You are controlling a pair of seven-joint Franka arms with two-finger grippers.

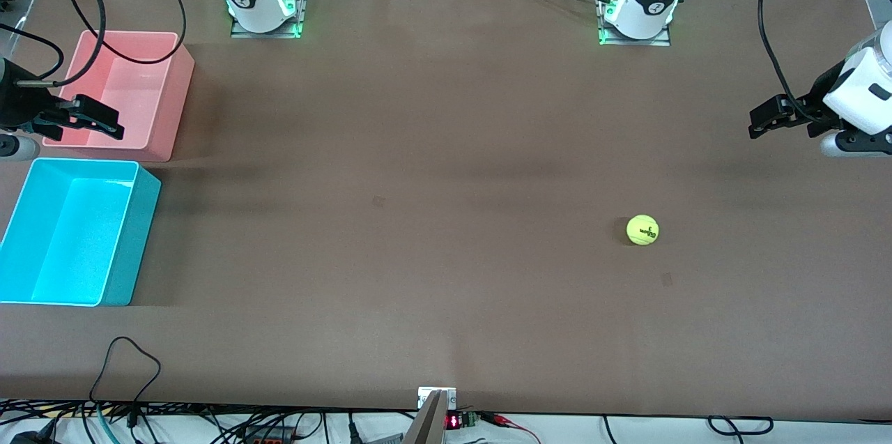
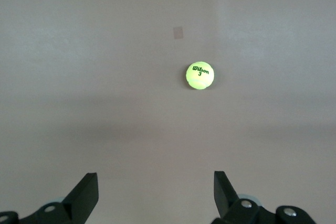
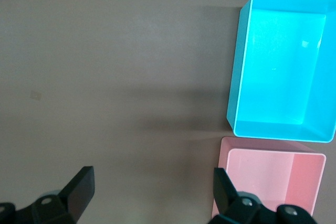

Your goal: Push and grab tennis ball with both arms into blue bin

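The blue bin [image 1: 73,231] stands open and holds nothing at the right arm's end of the brown table [image 1: 432,172], nearest the front camera of the two tubs, its tall cyan walls topped by a lighter rim. Just beside it and farther from that camera sits a pink bin [image 1: 125,92], likewise with nothing inside. The tennis ball [image 1: 642,229] lies alone on the tabletop toward the left arm's end, well apart from both bins, its black print reading "Wilson" above the number 3 in the left wrist view [image 2: 200,75]. The right gripper [image 1: 94,120] hangs over the pink bin's edge, fingers spread wide with nothing between them. The left gripper [image 1: 763,120] hovers over bare table at the left arm's end, its fingers also parted and holding nothing. No object lies between ball and bins.
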